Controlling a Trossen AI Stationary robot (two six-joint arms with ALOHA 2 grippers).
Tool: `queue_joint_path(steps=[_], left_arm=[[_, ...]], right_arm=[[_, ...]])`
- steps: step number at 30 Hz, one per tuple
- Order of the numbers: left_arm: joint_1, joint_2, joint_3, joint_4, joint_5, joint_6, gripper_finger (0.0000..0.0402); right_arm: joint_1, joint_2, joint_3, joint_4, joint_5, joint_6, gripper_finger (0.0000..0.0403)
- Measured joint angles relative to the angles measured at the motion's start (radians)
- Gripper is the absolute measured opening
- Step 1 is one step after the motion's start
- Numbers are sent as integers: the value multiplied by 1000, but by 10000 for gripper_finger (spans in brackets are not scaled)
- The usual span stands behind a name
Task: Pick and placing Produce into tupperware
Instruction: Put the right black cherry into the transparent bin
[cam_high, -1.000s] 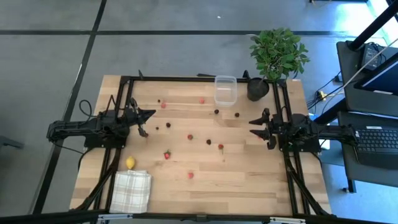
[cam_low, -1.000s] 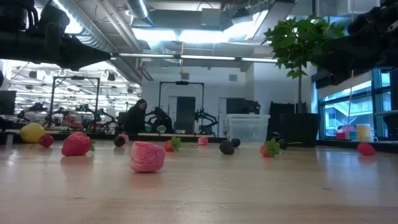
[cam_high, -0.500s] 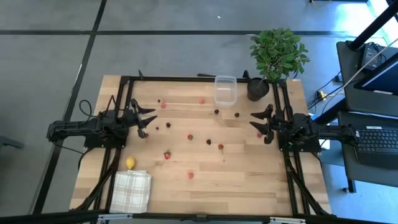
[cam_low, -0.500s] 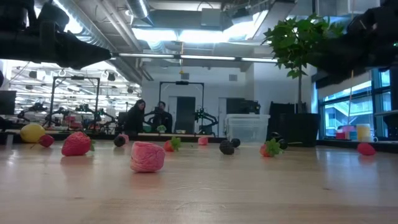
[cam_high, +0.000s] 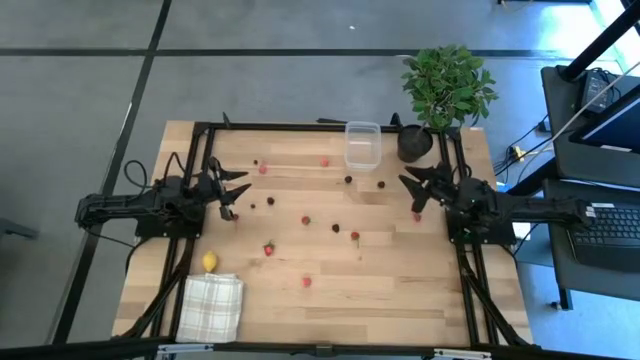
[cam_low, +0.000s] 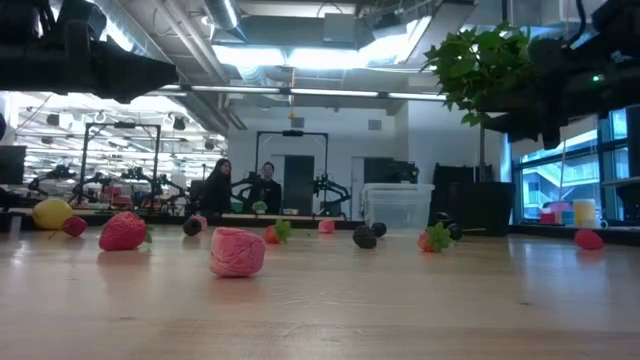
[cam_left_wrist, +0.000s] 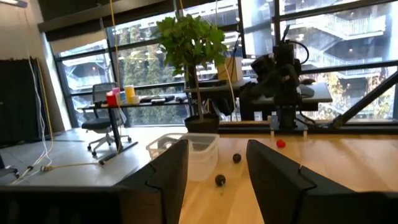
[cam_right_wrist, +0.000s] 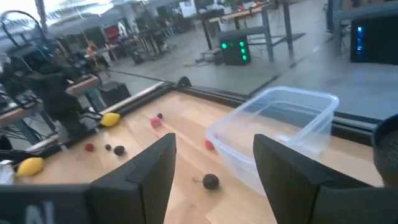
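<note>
The produce lies scattered on the wooden table: red pieces (cam_high: 263, 169) (cam_high: 307, 282), a strawberry (cam_high: 268, 248), dark berries (cam_high: 348, 180) (cam_high: 381, 184), and a yellow lemon (cam_high: 209, 262) near the left side. The clear tupperware (cam_high: 362, 145) stands at the far edge, its bottom on the table. My left gripper (cam_high: 244, 182) hovers open over the table's left part, above the table. My right gripper (cam_high: 407, 192) hovers open at the right, pointing toward the tupperware (cam_right_wrist: 280, 130). A dark berry (cam_right_wrist: 211, 181) lies on the table past its fingers.
A white checked cloth (cam_high: 211, 307) lies at the near left corner. A black pot (cam_high: 413, 142) with a green plant (cam_high: 447, 85) stands just right of the tupperware. A black frame (cam_high: 300, 126) runs along the table's far edge and sides. People show in the room beyond.
My left gripper has opened while staying where it was. My right gripper has swung toward the table's far edge and turned toward the tupperware, staying open. No produce has moved.
</note>
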Motion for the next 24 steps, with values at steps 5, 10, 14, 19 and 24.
queue_joint_path(steps=[5,10,14,19,24], left_arm=[[0,0,0,0,0,0,157],[0,0,0,0,0,-1,157],[0,1,0,-2,0,-2,157],[0,3,0,-4,0,-2,157],[0,3,0,-7,1,-3,157]], right_arm=[[-14,112,31,-1,-1,-1,218],[-14,273,112,-3,-9,-46,218],[-22,446,219,-48,-10,-43,218],[-80,670,386,-293,-19,90,218],[-132,833,509,-437,-130,159,218]])
